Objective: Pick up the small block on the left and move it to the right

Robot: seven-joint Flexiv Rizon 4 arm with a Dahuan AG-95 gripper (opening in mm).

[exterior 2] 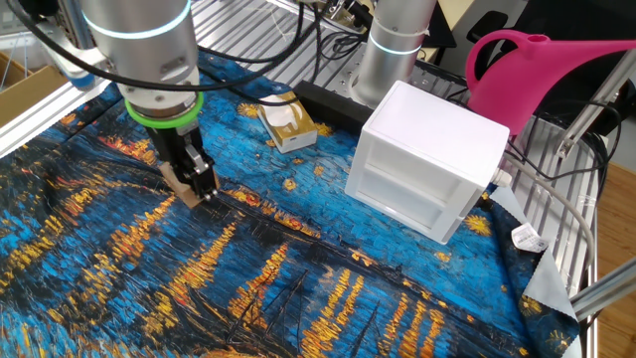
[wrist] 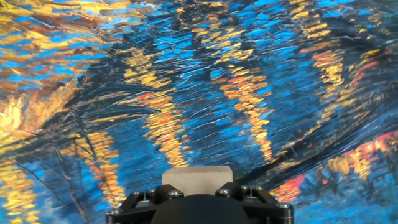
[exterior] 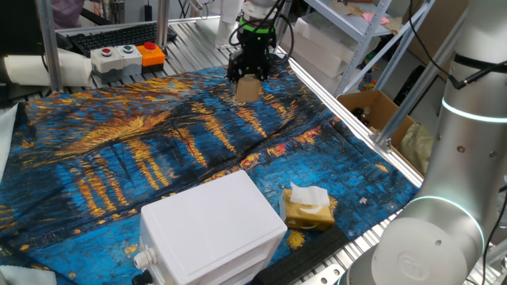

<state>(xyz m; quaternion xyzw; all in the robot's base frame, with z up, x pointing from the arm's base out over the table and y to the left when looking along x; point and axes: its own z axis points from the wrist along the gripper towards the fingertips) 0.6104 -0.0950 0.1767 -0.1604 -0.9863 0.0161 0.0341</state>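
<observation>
The small block [exterior: 248,89] is a plain light-tan cube, clamped between the fingers of the gripper [exterior: 248,81] and hanging just under it, well above the painted cloth [exterior: 158,150]. It sits well apart from the white box [exterior: 212,228], across the cloth.

Small block [wrist: 197,176] above patterned cloth [wrist: 205,87]

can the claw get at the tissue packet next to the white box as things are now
Probably not yet. The claw is shut on the small block, so its fingers are occupied. Otherwise the way looks free: the tissue packet lies flat on the cloth beside the white box, with nothing covering it.
</observation>
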